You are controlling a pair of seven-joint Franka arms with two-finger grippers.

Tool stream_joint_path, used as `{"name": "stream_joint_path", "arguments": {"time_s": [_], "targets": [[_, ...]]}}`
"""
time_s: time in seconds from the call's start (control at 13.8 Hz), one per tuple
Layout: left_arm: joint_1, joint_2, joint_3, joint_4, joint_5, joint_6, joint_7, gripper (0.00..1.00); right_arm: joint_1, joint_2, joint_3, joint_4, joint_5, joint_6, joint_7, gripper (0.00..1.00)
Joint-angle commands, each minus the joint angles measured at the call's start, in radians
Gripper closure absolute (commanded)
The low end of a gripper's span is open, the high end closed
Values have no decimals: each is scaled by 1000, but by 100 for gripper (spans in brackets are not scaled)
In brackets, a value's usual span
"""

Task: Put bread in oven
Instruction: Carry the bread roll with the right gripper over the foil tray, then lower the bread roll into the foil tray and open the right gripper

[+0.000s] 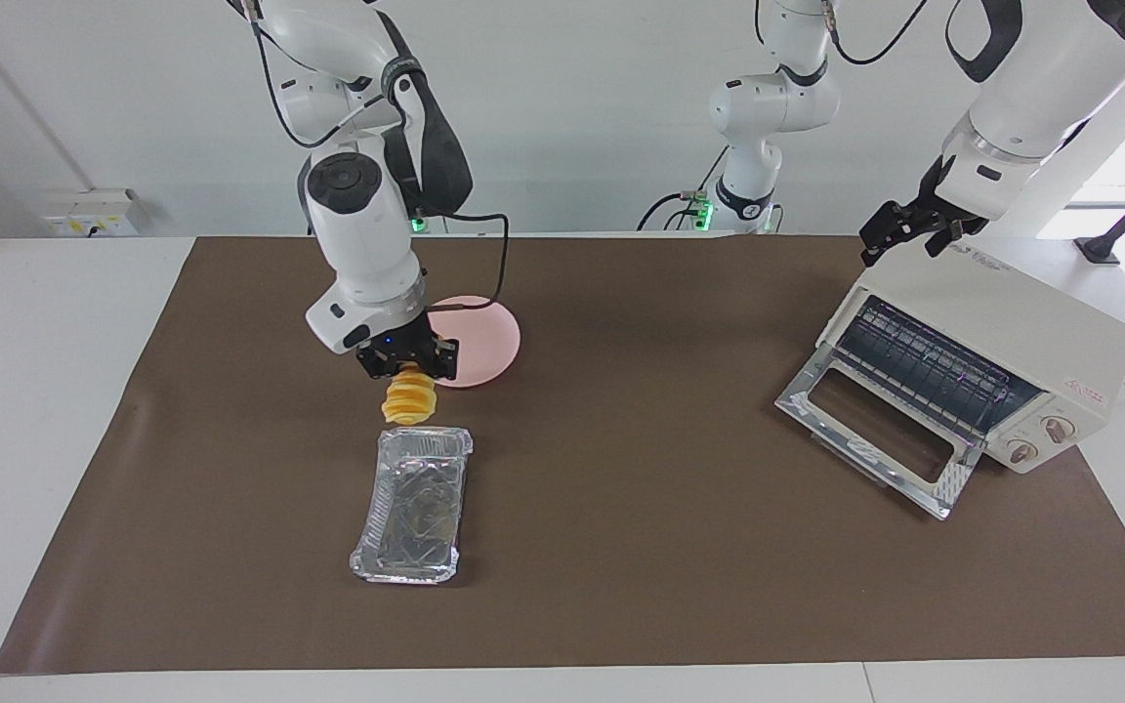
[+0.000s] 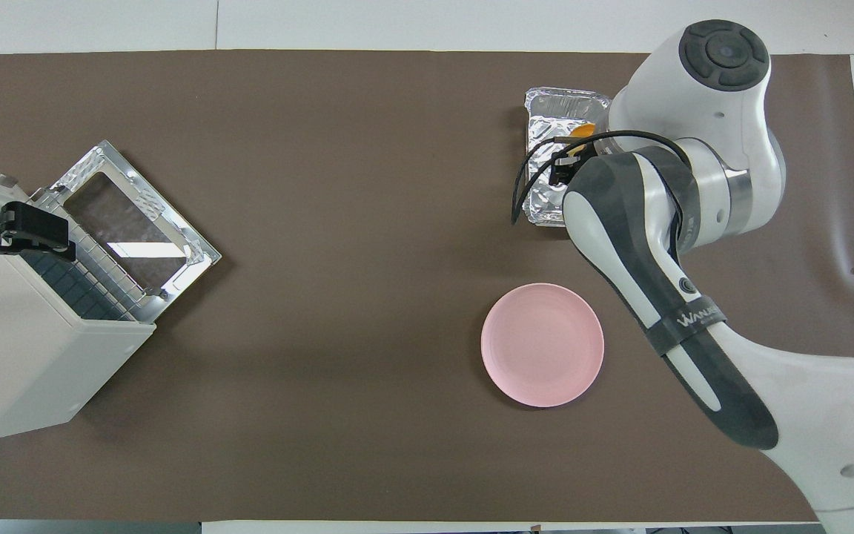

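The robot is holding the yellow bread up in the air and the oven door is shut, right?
Not quite. The oven door is open, folded down in front of the wire rack, as the facing view shows. The rest is right: the right gripper holds the bread up in the air, above the foil tray.
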Motion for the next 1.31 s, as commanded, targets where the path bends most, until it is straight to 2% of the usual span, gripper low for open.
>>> {"name": "stream_joint_path", "arguments": {"time_s": [0.0,0.22,0.73,0.94,1.23], "targets": [[7,-15,0,-9,-8,-8,8,0,-21,109,8,113,4,-19,-62,100],[7,-15,-2,-9,-8,-8,8,0,-25,159,6,164,6,2,-78,100],[7,-15,0,-9,-8,-8,8,0,-66,207,11,170,9,71,-158,100],[7,-15,0,-9,-8,-8,8,0,-61,262,11,268,11,13,-158,100],[7,-15,-2,-9,-8,-8,8,0,-68,294,11,270,38,60,-156,100]]}}
